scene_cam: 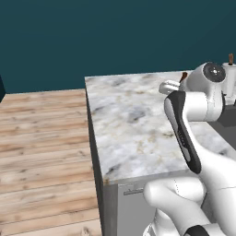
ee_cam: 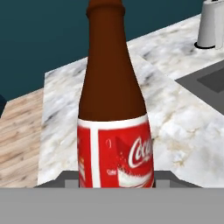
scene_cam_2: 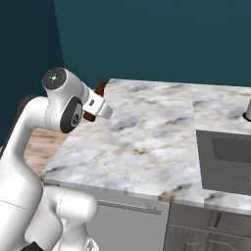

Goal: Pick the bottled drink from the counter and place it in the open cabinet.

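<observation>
One bottled drink (ee_cam: 114, 113): raised above the counter (scene_cam: 133, 129), mostly hidden behind the arm from the base views.
Gripper (ee_cam: 116, 181): clenched around the bottle's labelled body.
Sink (scene_cam_2: 225, 162): cut off at the frame edge.

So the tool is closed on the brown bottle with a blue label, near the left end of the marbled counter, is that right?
Not quite: the label is red, not blue, as the hand view shows. The rest holds: the tool is closed on the brown bottle, near the left end of the marbled counter.
</observation>
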